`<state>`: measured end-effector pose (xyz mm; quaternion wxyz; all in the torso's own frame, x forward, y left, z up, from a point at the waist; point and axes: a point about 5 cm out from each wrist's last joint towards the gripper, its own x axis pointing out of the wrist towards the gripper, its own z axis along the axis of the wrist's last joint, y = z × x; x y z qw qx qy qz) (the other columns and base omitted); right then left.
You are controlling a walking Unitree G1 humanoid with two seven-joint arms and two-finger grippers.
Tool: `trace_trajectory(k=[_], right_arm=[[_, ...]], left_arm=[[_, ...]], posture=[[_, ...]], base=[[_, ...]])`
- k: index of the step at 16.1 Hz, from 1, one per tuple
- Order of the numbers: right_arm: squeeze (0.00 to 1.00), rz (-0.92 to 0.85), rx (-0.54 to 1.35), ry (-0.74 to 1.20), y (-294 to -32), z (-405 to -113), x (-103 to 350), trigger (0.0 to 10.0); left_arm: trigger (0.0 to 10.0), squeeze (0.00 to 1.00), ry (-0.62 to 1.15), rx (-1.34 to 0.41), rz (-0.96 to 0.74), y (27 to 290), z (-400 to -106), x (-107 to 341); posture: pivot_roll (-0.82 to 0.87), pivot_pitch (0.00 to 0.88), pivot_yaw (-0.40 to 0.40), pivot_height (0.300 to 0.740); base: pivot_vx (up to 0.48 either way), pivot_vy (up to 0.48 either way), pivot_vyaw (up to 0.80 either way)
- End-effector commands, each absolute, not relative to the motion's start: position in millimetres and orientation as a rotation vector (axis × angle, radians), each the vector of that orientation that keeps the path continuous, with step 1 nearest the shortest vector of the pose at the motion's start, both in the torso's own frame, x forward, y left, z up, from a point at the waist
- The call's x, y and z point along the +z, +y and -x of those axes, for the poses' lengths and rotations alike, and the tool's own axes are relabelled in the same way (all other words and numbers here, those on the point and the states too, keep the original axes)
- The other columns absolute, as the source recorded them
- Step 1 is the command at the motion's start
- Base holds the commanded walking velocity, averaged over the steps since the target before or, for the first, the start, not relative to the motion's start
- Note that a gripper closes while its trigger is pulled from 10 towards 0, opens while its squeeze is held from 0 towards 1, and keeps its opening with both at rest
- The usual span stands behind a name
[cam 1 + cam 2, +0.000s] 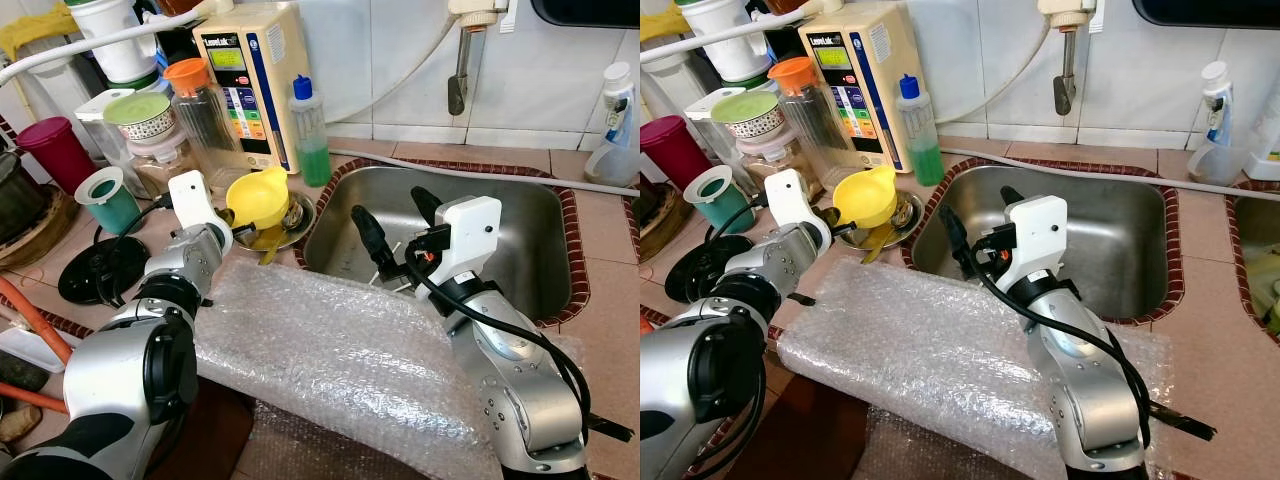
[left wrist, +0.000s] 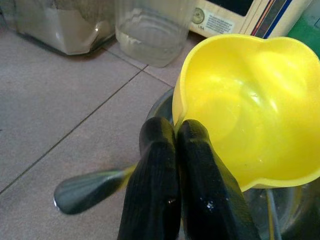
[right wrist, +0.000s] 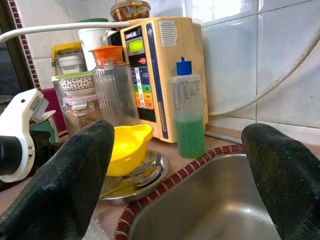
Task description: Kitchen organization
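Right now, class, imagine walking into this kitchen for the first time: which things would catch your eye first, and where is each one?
A bright yellow bowl sits in a steel dish left of the sink, with the left gripper shut right at its rim. A wide sheet of bubble wrap lies over the counter's front edge between the arms. The right gripper hangs open above the sink, and a bottle of green liquid stands behind.
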<state>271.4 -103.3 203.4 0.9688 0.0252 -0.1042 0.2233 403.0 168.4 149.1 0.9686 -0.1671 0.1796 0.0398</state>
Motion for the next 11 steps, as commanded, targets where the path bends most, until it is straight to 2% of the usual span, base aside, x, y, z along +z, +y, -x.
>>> trace_trajectory(k=[1,4,7,10,11], right_arm=[[0.00,-0.062,0.459,-0.228,-99.3,-271.6,206.2,10.0],[0.00,-0.074,0.419,-0.218,-103.8,-274.5,202.8,10.0],[0.00,-0.148,0.306,-0.150,-113.3,-288.0,192.7,10.0],[0.00,-0.210,0.292,-0.104,-111.4,-295.1,188.4,10.0],[0.00,-0.242,0.299,-0.097,-107.6,-298.2,188.5,10.0]], left_arm=[[0.0,0.00,0.293,0.064,0.365,169.1,-409.0,166.6],[0.0,0.00,0.208,0.000,0.335,159.6,-412.8,179.3],[0.0,0.00,0.116,-0.130,0.323,135.5,-410.9,183.7],[0.0,0.00,0.080,-0.185,0.319,123.6,-406.4,181.7],[0.0,0.00,0.034,-0.246,0.286,112.3,-400.3,179.9]], posture=[[-0.03,0.000,0.186,0.740],[-0.02,0.000,0.183,0.740],[-0.01,0.000,0.174,0.740],[0.01,0.000,0.164,0.740],[0.03,0.000,0.150,0.740]], base=[[0.000,0.000,0.00],[0.000,0.000,0.00],[0.000,0.000,0.00],[0.000,0.000,0.00],[0.000,0.000,0.00]])
